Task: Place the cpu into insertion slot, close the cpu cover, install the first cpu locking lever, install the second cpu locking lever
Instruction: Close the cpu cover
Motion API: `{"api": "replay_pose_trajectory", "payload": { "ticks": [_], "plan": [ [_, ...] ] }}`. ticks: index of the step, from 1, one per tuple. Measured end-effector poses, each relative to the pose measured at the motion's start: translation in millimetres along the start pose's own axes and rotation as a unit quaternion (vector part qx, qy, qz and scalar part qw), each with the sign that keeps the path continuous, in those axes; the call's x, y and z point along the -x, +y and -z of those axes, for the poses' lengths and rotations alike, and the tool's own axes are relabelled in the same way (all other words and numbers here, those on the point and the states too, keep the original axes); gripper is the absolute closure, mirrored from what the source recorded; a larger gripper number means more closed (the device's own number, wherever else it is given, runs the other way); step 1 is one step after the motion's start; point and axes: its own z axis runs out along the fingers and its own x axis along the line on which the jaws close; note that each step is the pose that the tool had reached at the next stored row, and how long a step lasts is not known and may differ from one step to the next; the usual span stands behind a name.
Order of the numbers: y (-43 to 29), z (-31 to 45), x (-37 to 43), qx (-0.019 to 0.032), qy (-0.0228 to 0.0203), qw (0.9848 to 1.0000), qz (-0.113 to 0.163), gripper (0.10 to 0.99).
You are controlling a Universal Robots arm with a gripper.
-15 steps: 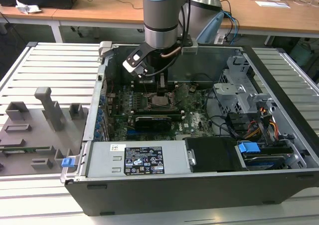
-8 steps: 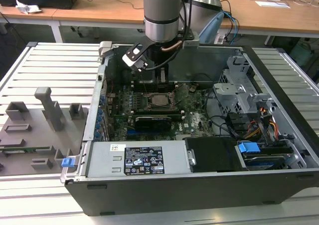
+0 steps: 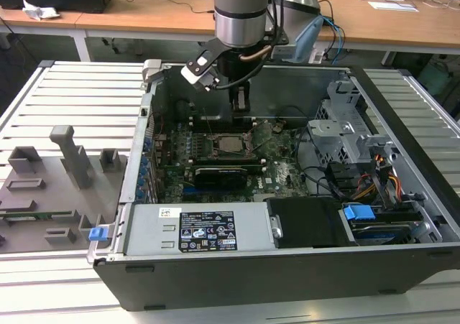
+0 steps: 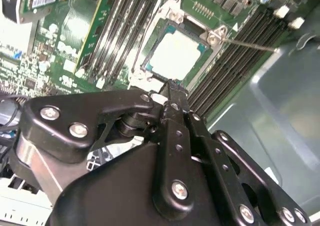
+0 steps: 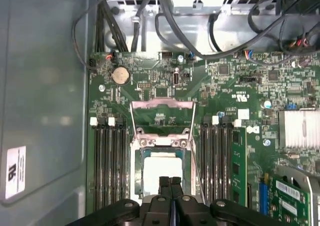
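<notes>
While the arm hung over the open computer case (image 3: 215, 284) in the exterior view, its gripper (image 3: 241, 107) hovered just above the chip (image 3: 231, 144) on the green board. Seen in the second wrist view, the fingers (image 4: 176, 113) were pressed together and held nothing, their tips near one edge of the chip. Seen in the first wrist view, the chip lay seated in the socket (image 5: 137, 176), and the cover (image 5: 162, 103) stood swung back from it, with board visible through its window.
</notes>
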Motion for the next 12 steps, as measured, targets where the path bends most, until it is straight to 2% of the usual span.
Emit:
{"api": "replay_pose_trajectory", "payload": {
  "ticks": [6,9,11,12],
  "plan": [
    [16.4,-1.1,0.0,-0.0004,-0.0001,1.0000,0.000,0.980],
    [23.1,2.3,-0.3,-0.0005,0.0000,1.0000,0.000,0.980],
    [39.1,0.9,-0.3,-0.0041,-0.0001,1.0000,0.000,0.980],
    [42.3,0.4,-0.5,-0.0046,-0.0001,1.0000,0.000,0.980]
  ]
}}
